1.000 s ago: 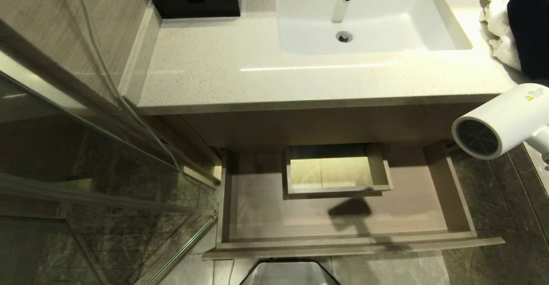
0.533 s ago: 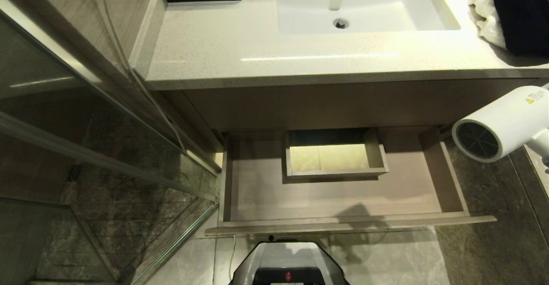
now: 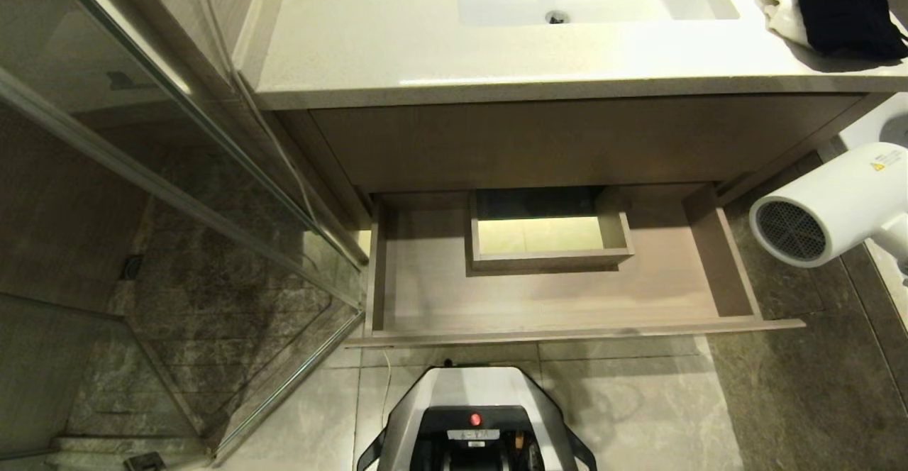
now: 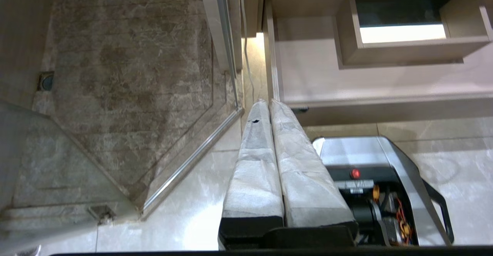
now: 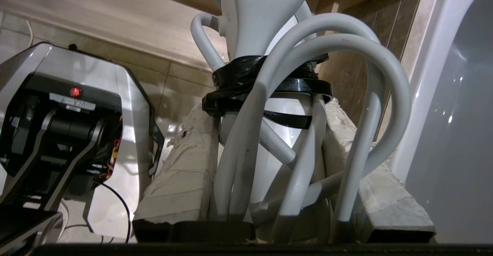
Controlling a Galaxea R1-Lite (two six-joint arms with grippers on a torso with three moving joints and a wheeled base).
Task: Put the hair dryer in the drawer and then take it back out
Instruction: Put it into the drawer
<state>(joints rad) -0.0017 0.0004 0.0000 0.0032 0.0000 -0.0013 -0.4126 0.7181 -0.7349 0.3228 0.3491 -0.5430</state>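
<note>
Shower glass (image 3: 177, 194): stood at far left, beside the vanity.
Left gripper (image 4: 269, 105): wrapped fingers (image 4: 254, 163) pressed together, empty, hanging over the floor near the drawer's left front corner.
Drawer (image 3: 716, 258): pulled fully out beneath the countertop (image 3: 425, 52); 1 walled rectangular cut-out (image 3: 546, 233) sat at its rear centre.
Robot base (image 3: 472, 421): stood just in front of the drawer.
Hair dryer (image 3: 830, 205): held in the air right of the drawer, outside it, mesh grille facing left.
Right gripper (image 5: 265, 140): 2 padded fingers (image 5: 185, 175) clamped on the hair dryer's handle and looped cord (image 5: 358, 94).
</note>
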